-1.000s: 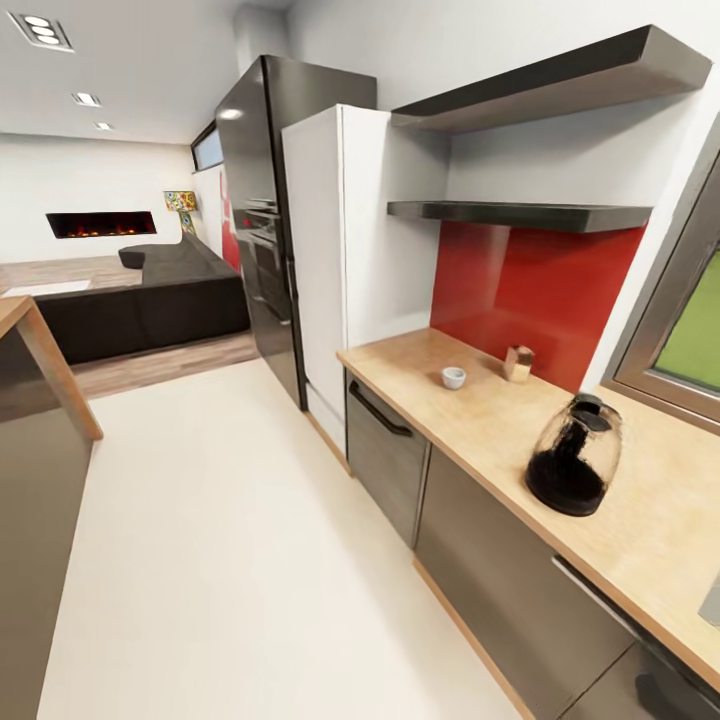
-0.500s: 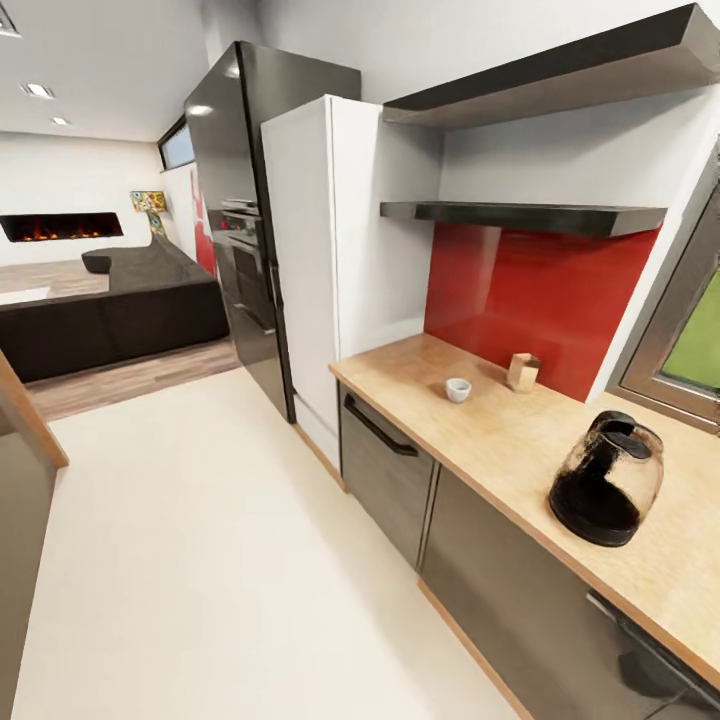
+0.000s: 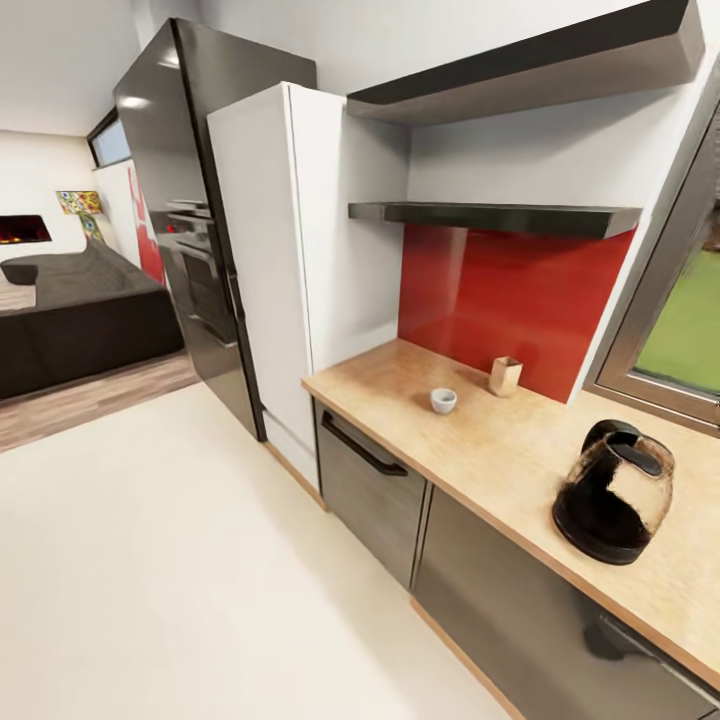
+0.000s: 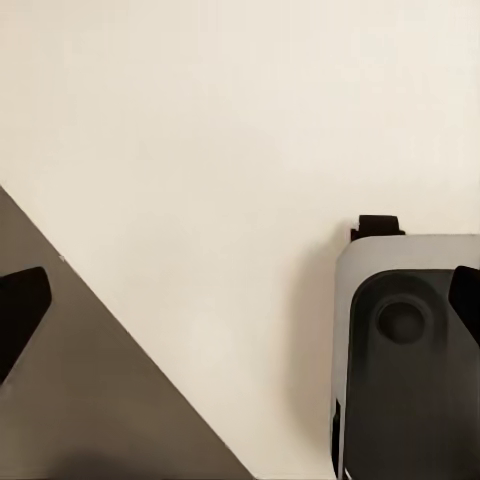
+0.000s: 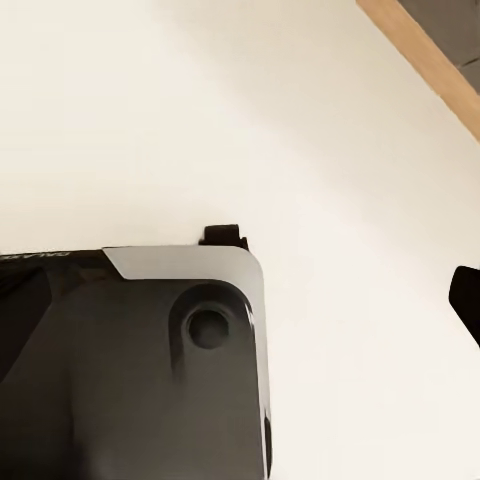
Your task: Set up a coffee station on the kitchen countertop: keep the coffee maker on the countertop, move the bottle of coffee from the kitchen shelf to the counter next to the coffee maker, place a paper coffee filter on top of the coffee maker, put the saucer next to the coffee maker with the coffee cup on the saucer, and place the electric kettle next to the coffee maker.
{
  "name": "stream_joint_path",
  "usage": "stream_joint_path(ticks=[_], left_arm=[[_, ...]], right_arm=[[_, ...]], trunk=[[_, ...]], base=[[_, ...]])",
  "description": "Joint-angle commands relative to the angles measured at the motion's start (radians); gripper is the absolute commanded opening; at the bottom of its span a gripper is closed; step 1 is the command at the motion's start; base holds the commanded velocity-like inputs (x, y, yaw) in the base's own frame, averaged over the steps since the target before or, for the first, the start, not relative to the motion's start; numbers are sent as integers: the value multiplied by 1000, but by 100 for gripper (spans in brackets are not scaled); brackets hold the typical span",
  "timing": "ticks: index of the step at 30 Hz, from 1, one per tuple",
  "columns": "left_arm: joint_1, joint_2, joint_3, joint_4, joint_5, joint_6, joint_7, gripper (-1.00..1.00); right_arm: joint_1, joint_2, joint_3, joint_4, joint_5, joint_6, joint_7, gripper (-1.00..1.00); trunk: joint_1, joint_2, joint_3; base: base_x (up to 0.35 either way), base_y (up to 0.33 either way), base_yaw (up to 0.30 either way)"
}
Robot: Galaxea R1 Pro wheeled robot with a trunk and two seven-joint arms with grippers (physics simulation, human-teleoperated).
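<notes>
On the wooden countertop (image 3: 480,440), in the head view, stands a small white coffee cup (image 3: 442,400), with a small tan container (image 3: 505,376) behind it near the red backsplash. Further right sits a glass kettle-like appliance (image 3: 613,492) with a black base and lid. The two dark wall shelves (image 3: 500,214) show no objects on them from this angle. My left gripper (image 4: 240,310) hangs over the floor, open, its black fingertips (image 4: 20,310) far apart. My right gripper (image 5: 240,300) is also over the floor, with one fingertip (image 5: 465,295) at the picture's edge and nothing held.
A white tall cabinet (image 3: 290,260) and a black fridge (image 3: 190,200) stand left of the counter. Grey lower cabinets (image 3: 370,480) run under it, and a window (image 3: 680,320) is at the right. Cream floor (image 3: 150,560) spreads ahead; a dark sofa (image 3: 80,310) lies far left. My base (image 4: 410,360) shows below both wrists.
The whole head view has shifted: the camera has turned and come closer to the counter, so the island at the left has left the picture. The things on the counter have not moved.
</notes>
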Motion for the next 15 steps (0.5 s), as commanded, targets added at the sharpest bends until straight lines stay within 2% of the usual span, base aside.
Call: stream_joint_path(ticks=[1, 10, 15], left_arm=[[0, 0, -8, 0, 8, -2, 3, 100], [0, -1, -8, 0, 8, -2, 3, 100], [0, 0, -8, -1, 8, -2, 3, 100]], right_arm=[[-1, 0, -9, 1, 8, -3, 3, 100], [-1, 0, -9, 1, 8, -3, 4, 100], [-1, 0, -9, 2, 8, -3, 5, 100]], trunk=[[1, -2, -2], [1, -2, -2], [1, -2, -2]], base=[[292, 215, -264], [284, 226, -264], [188, 288, -264]])
